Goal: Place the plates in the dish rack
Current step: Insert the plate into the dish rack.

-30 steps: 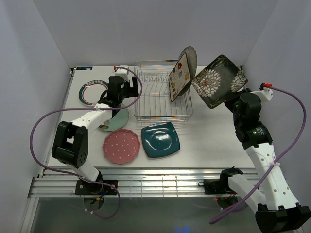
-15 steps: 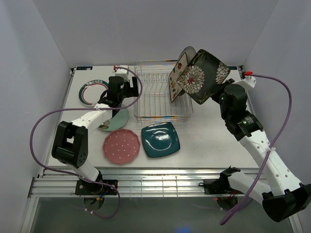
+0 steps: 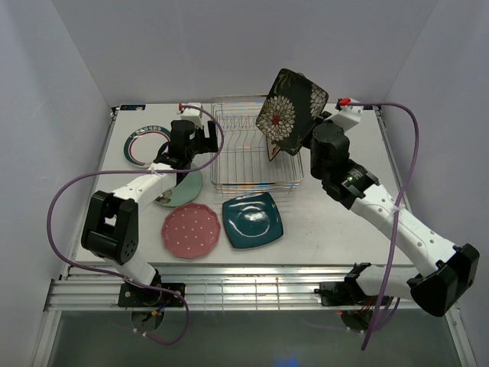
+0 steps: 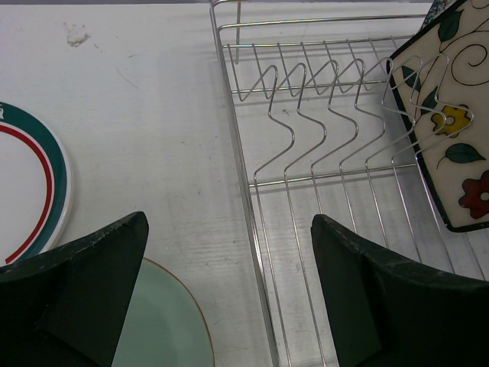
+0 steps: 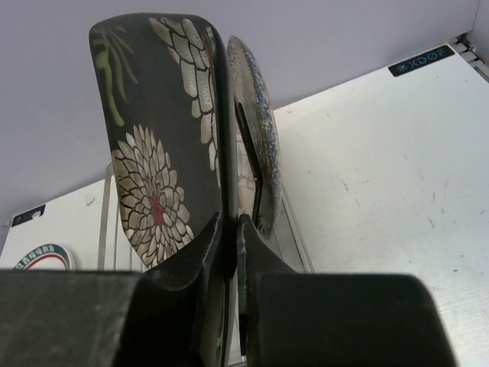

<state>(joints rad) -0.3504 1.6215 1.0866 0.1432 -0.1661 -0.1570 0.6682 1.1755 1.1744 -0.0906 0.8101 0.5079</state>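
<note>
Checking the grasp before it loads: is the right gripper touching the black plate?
Touching. The right wrist view shows the right gripper with its jaws clamped on the edge of the black plate, with no gap.

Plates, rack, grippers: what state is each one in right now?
left gripper: open, empty.
right gripper: shut on black plate.
black plate: held on edge at the right end of the rack.
rack: most slots unfilled.
cream plate: standing in rack.
grey plate: on edge, just behind black plate.
teal plate: lying flat.
pink plate: lying flat.
mint plate: flat, partly under left arm.
white plate: lying flat.
</note>
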